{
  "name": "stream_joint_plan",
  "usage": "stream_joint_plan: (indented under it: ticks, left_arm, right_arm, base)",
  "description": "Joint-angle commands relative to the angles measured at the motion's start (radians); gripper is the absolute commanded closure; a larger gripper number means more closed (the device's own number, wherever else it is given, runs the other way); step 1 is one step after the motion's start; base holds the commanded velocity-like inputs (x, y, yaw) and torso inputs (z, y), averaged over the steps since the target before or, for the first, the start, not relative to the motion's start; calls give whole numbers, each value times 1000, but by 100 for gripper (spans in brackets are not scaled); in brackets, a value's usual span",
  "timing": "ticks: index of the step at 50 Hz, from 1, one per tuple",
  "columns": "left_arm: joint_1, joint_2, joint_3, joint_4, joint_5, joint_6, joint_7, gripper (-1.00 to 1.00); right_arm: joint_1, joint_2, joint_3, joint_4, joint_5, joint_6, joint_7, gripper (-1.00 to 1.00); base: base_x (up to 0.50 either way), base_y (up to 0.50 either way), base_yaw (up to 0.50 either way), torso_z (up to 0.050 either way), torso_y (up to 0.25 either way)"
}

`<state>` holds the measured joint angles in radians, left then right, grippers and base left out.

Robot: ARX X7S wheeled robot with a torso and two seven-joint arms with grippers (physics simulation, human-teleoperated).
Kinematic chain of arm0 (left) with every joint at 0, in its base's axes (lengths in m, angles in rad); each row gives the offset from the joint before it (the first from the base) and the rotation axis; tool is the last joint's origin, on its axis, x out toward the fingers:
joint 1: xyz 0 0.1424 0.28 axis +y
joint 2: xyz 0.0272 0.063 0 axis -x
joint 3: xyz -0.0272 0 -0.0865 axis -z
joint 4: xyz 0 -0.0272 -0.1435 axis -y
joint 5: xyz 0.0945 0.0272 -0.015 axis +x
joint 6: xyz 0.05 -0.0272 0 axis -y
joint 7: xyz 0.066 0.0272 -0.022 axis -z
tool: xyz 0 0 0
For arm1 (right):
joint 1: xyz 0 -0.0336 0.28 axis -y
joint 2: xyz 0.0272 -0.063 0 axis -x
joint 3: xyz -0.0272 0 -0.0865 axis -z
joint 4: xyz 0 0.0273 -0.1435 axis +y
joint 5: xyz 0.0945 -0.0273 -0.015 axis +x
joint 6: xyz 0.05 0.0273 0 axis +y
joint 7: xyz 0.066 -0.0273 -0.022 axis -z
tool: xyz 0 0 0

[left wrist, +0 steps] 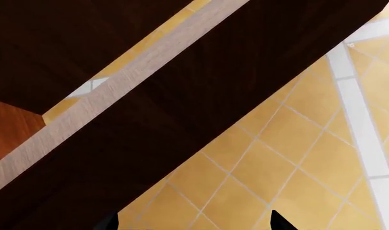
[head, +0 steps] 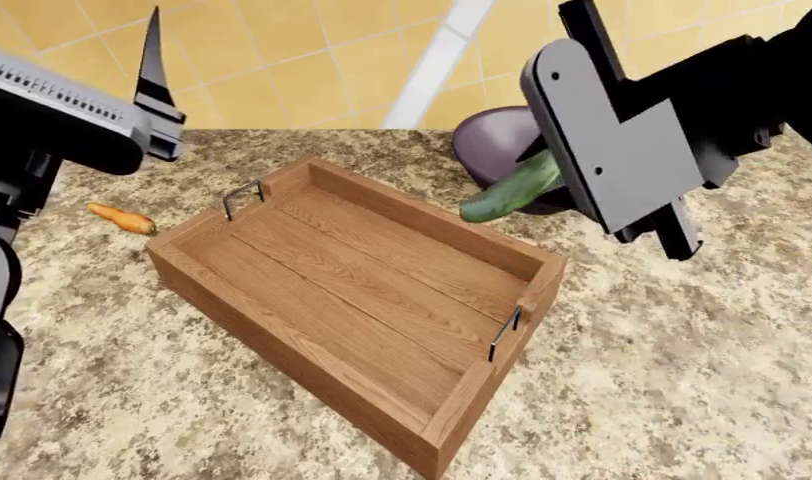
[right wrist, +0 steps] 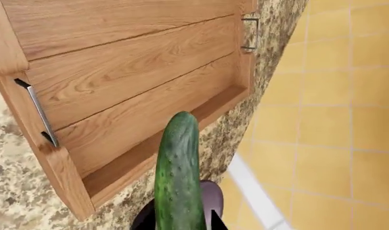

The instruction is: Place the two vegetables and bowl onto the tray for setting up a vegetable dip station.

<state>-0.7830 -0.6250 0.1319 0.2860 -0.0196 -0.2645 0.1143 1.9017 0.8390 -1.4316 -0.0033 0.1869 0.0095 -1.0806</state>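
Note:
The brown wooden tray (head: 339,290) lies slantwise in the middle of the counter with nothing in it. My right gripper (right wrist: 180,221) is shut on the dark green cucumber (right wrist: 178,177), which hangs over the tray's far right rim (right wrist: 131,62). In the head view the cucumber (head: 510,190) sticks out from behind the right wrist. The purple-grey bowl (head: 493,135) stands behind it, partly hidden; a sliver of the bowl (right wrist: 212,197) shows under the cucumber. The orange carrot (head: 123,218) lies on the counter left of the tray. My left gripper (left wrist: 194,225) is open and holds nothing.
A speckled granite counter (head: 646,380) carries everything. Its far edge meets a yellow tiled wall (head: 313,60) with a white strip. My left arm (head: 59,110) is raised at the left. The left wrist view shows dark wooden boards (left wrist: 181,96) and wall tiles.

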Motion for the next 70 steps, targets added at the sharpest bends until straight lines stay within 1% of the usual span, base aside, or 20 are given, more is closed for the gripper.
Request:
stream_joint_plan:
  ticks: [1,6,7,8,9,13,15,17,20,24,28,30,33,40,45,50,52,61,64,70]
  left_arm:
    - [4,-7,-7,2,-4,-4,0,-100]
    - [11,-20,-23,22,-11,-19,1,-100]
    - [38,-39,-54,47,-22,-34,-2,-100]
    - [39,-40,-55,48,-22,-35,-2,-100]
    - [39,-40,-55,48,-22,-35,-2,-100]
    - [45,-43,-56,51,-22,-38,-3,-100]
    - [48,-44,-59,54,-23,-39,-3,-100]
    - [53,-45,-61,55,-24,-39,-5,-100]
    - [58,-45,-61,56,-24,-38,-5,-100]
    - [70,-46,-65,51,-26,-26,-6,-100]
    - [71,-45,-67,39,-27,-21,-9,-100]
    - [73,-42,-65,33,-25,-14,-10,-100]
    - [74,-41,-65,30,-27,-11,-11,-100]
    - [78,-42,-67,30,-26,-12,-14,-100]
    - [73,-39,-60,26,-23,-14,-14,-100]
    - [69,-36,-54,19,-20,-10,-14,-100]
    - [70,-35,-51,14,-19,-7,-15,-100]
    - [71,-27,-46,-10,-19,12,-18,-100]
    - [73,-27,-48,-14,-20,16,-19,-100]
    - [84,-28,-55,-19,-25,23,-22,-100]
  right_arm:
    - [-38,-197,19,409,-77,-445,33,100]
    - [-64,-321,24,658,-91,-663,45,100]
    - [-123,-428,23,808,-101,-813,60,100]
    - [-125,-458,23,958,-106,-963,60,100]
    - [-130,-470,25,994,-96,-989,54,100]
    - [-148,-471,22,979,-92,-981,52,100]
    - [-158,-450,13,916,-81,-911,39,100]
    - [-172,-433,8,872,-80,-888,39,100]
    - [-181,-452,-2,929,-81,-948,16,100]
    - [-189,-443,-4,887,-64,-898,9,100]
    - [-204,-459,-5,915,-60,-939,4,100]
    - [-211,-483,-3,974,-61,-1009,-2,100]
    - [-217,-496,0,999,-58,-1031,-7,100]
    - [-263,-498,112,987,-97,-1055,-50,100]
    - [-285,-486,148,966,-100,-1052,-78,100]
    - [-302,-439,144,866,-79,-995,-91,100]
    - [-309,-408,139,787,-63,-940,-97,100]
    - [-307,-355,127,615,-13,-799,-117,100]
    - [-304,-352,126,590,-2,-771,-119,100]
    - [-294,-371,122,610,7,-779,-137,100]
  base:
    - [0,0,0,0,0]
    - [0,0,0,0,0]
    - [0,0,0,0,0]
    - [0,0,0,0,0]
    - [0,0,0,0,0]
    - [0,0,0,0,0]
    - [0,0,0,0,0]
    - [0,0,0,0,0]
    - [0,0,0,0,0]
    - [0,0,0,0,3]
    - [0,0,0,0,0]
    - [0,0,0,0,0]
    - [0,0,0,0,0]
    - [0,0,0,0,0]
    - [0,0,0,0,0]
    - [0,0,0,0,0]
    - [0,0,0,0,5]
    - [0,0,0,0,0]
    - [0,0,0,0,0]
    - [0,0,0,0,0]
